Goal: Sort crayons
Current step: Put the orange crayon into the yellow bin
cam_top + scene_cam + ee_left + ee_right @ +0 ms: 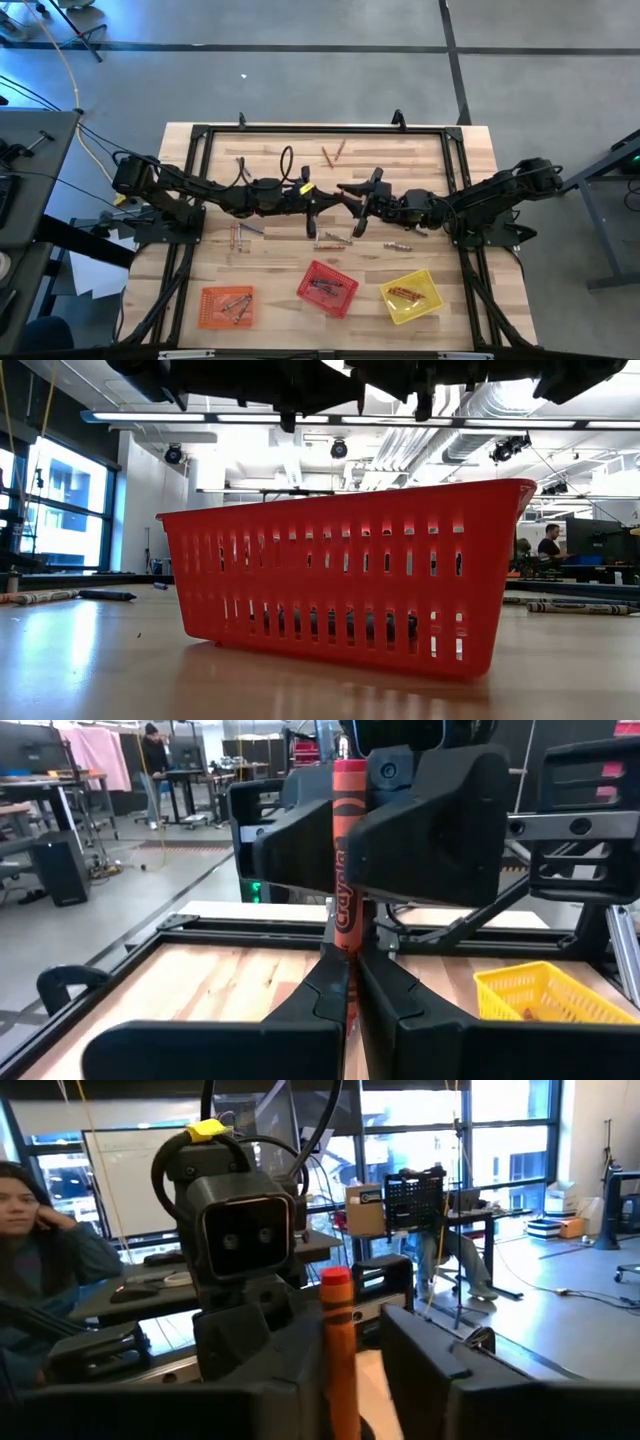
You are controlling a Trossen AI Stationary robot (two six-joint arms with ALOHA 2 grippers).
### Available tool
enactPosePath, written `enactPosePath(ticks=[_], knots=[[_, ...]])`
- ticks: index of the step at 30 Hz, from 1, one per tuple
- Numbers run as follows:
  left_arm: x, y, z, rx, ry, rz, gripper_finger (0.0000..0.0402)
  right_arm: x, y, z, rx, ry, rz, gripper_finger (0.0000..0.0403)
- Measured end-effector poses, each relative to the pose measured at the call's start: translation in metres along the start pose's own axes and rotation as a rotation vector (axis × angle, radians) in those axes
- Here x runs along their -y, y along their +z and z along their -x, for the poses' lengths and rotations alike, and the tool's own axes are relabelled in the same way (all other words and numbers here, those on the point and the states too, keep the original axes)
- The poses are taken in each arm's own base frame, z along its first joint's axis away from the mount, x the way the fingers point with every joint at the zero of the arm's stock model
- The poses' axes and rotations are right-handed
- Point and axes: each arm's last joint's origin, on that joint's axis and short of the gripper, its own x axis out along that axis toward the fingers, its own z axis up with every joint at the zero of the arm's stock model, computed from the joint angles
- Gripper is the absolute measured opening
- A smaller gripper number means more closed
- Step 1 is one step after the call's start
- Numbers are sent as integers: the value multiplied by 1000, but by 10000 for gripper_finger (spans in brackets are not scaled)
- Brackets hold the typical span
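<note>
High view shows my two arms meeting over the middle of the desk, with the sorting partly done. Three mesh baskets sit along the near edge: the orange basket holds a few crayons, the red basket holds some dark ones, and the yellow basket holds a couple of reddish-orange ones. Still loose on the wood I can see a small cluster of crayons on the left, a greyish group near the centre, a couple to the right of that, and a reddish pair towards the far edge. So, by my reckoning, a fair share of the work is left. The left gripper is clamped on an upright reddish-orange crayon, held in the air above the desk centre; in the left wrist view the stick rises straight from between its closed fingers. The right gripper faces it, and in the right wrist view the crayon's orange end stands between its fingers, which look parted around it; I cannot tell whether they touch it. I judge this to be a handover between arms, with this crayon bound for a basket on the right. In the low view the red basket fills the frame, with loose crayons lying on the desk to either side.
</note>
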Motion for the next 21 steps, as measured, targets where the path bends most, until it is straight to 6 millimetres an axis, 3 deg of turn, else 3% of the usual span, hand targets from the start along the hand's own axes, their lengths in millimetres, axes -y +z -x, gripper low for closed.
enactPosePath(ticks=[5,13,21], knots=[[0,0,0,0,4,-6,0,1,0,0,1,-3,5,13],[0,0,0,0,17,-8,21,1,0,-1,2,-21,-2,6],[-1,0,0,2,39,-8,97,7,-4,0,-33,-198,56,3]])
